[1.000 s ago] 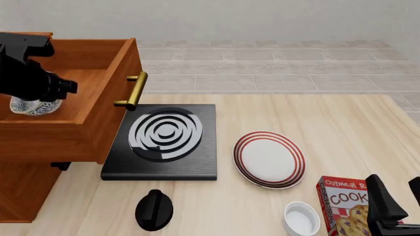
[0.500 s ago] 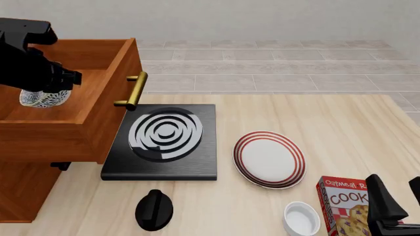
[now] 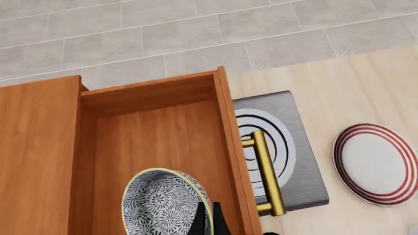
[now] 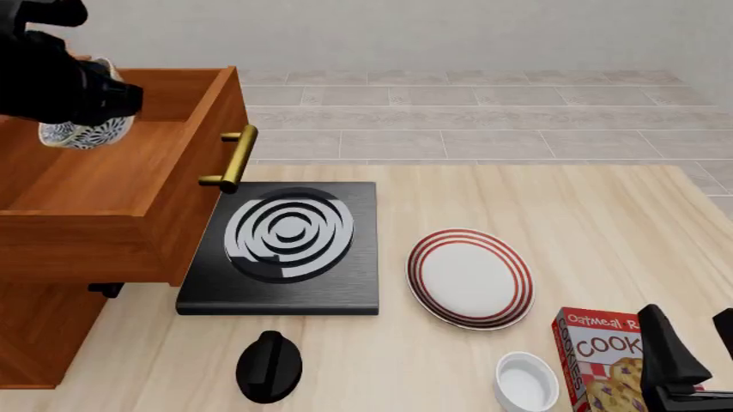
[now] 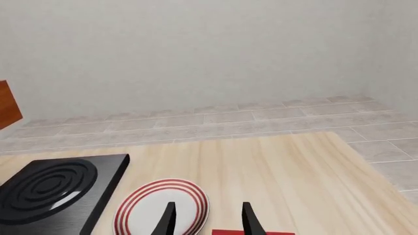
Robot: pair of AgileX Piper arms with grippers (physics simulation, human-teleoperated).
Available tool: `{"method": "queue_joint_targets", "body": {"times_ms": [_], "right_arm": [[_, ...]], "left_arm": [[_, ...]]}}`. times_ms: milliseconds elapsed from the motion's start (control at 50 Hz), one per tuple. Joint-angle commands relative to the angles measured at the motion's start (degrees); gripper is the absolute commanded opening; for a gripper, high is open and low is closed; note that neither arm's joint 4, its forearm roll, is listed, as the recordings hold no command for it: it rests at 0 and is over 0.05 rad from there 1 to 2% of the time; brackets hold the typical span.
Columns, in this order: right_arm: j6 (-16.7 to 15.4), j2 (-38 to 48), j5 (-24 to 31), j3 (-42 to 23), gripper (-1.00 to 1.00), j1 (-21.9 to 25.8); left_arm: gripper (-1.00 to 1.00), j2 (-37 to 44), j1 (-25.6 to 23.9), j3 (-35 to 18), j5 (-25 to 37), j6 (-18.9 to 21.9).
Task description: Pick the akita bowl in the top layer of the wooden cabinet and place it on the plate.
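Observation:
The akita bowl (image 4: 86, 131) hangs above the floor of the open top layer (image 4: 109, 245) of the wooden cabinet (image 4: 34, 335), half hidden behind my black left arm. In the left wrist view my left gripper (image 3: 207, 221) is shut on the rim of the patterned bowl (image 3: 163, 205), over the drawer's wooden bottom (image 3: 156, 137). The red-ringed plate (image 4: 469, 276) lies on the table right of the stove, empty, and also shows in the wrist views (image 3: 375, 164) (image 5: 160, 213). My right gripper (image 5: 207, 220) stays open low at the front right, near the plate, holding nothing.
A black stove (image 4: 287, 239) with white rings sits between the cabinet and the plate, under the drawer's brass handle (image 4: 233, 159). A black knob-like object (image 4: 269, 365), a small white bowl (image 4: 527, 382) and a cookie box (image 4: 607, 352) lie along the front edge.
My left gripper has risen with the akita bowl, lifting it off the drawer floor to about the height of the drawer's rim. The right arm has not moved.

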Motion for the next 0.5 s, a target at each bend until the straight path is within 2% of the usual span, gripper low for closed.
{"method": "queue_joint_targets", "body": {"times_ms": [20, 80, 140, 320, 500], "right_arm": [[-0.07, 0.01, 0.1, -0.01, 1.0, 0.13], [-0.12, 0.01, 0.12, -0.03, 1.0, 0.14], [-0.18, 0.0, 0.1, -0.02, 1.0, 0.18], [-0.21, 0.0, 0.04, -0.01, 1.0, 0.24], [-0.28, 0.0, 0.02, -0.03, 1.0, 0.27]], "left_arm": [[-1.0, -1.48, -0.9, -2.01, -2.05, 2.36], [-1.0, -2.01, -0.65, -2.12, -2.86, 3.68], [-1.0, -1.85, -1.24, -3.11, -2.94, 3.04], [-1.0, -2.64, -2.43, -5.12, -4.52, 4.87], [-1.0, -2.46, -4.24, -7.28, -4.94, 4.96]]}}
